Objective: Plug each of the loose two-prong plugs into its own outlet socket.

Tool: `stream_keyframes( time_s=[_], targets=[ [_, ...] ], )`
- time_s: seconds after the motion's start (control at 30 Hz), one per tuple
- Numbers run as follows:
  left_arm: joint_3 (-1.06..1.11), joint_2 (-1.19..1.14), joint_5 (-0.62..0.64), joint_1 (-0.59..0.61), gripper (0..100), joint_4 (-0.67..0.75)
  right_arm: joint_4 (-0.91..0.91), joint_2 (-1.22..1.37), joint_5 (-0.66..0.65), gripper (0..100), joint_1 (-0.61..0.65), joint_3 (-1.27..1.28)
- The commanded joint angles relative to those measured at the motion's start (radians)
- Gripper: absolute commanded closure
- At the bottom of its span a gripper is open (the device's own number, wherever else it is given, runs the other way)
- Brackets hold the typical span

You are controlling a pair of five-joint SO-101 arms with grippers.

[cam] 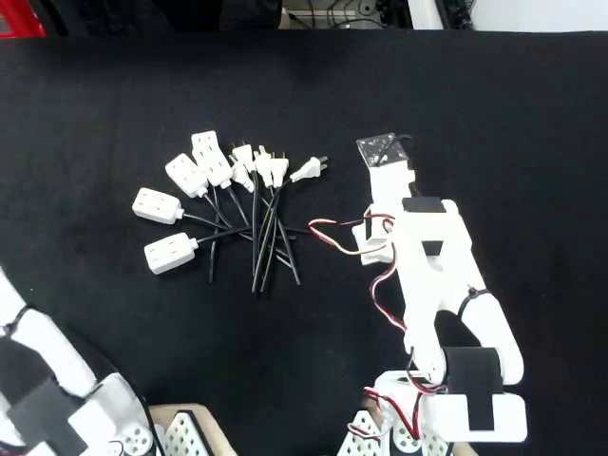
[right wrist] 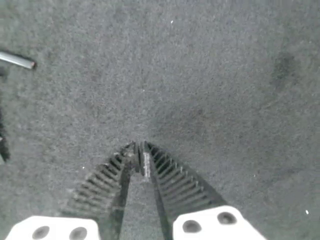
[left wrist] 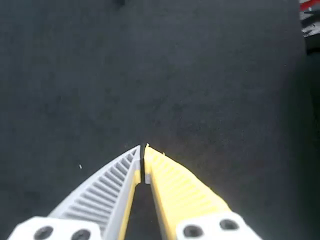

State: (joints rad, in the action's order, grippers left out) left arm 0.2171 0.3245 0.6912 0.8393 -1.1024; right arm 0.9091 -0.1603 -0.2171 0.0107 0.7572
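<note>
At 7 o'clock in the high view, left arm [cam: 47,399], cropped by the frame edge. In its wrist view, left gripper [left wrist: 144,149] over bare black cloth [left wrist: 160,75], jaws pressed together to the tips, one grey and one yellow, holding nothing. At 10 o'clock from the table's middle, five white sockets [cam: 186,175] fanned in an arc, slot faces too small to make out. Just at 3 o'clock of them, five white plugs [cam: 278,169] bunched close, prongs toward 12 o'clock except the last, tilted toward 2 o'clock; none seated in a socket. Trailing from both groups toward 6 o'clock, black cords [cam: 261,242], crossed in a tangle and hard to follow against the dark cloth; impossible to tell which plug belongs with which socket. At 3 o'clock of the plugs and apart from them, right gripper [cam: 383,150], seen from above with its tips hidden under its own body. In its wrist view, dark ridged fingers [right wrist: 170,175] closed tip to tip, empty, close over the cloth, with a thin grey tip [right wrist: 17,60] at the frame edge, cord or prong not clear. Toward 5 o'clock, right arm [cam: 437,285], coloured wires [cam: 332,236] looping at its side.
</note>
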Motion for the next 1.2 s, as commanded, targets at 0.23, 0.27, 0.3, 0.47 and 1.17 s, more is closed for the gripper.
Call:
stream_keyframes(
  time_s=[0.23, 0.27, 0.3, 0.47, 1.17],
  targets=[
    [0.054, 0.321, -0.157, 0.038, 97, -0.028, 0.006, -0.005, -0.002, 98.5, -0.009, -0.045],
    [0.071, 0.351, -0.16, 0.005, 97, -0.035, 0.006, -0.005, -0.002, 98.5, -0.009, -0.045],
    [0.091, 0.376, -0.164, -0.042, 97, -0.037, 0.006, -0.005, -0.002, 98.5, -0.009, -0.045],
    [0.188, 0.402, -0.292, -0.346, 85, 0.002, 0.011, -0.007, -0.002, 98.5, -0.009, -0.045],
    [-0.263, -0.612, 0.362, -0.61, 68, -0.124, 0.012, -0.007, -0.005, 98.5, -0.011, -0.045]
  ],
)
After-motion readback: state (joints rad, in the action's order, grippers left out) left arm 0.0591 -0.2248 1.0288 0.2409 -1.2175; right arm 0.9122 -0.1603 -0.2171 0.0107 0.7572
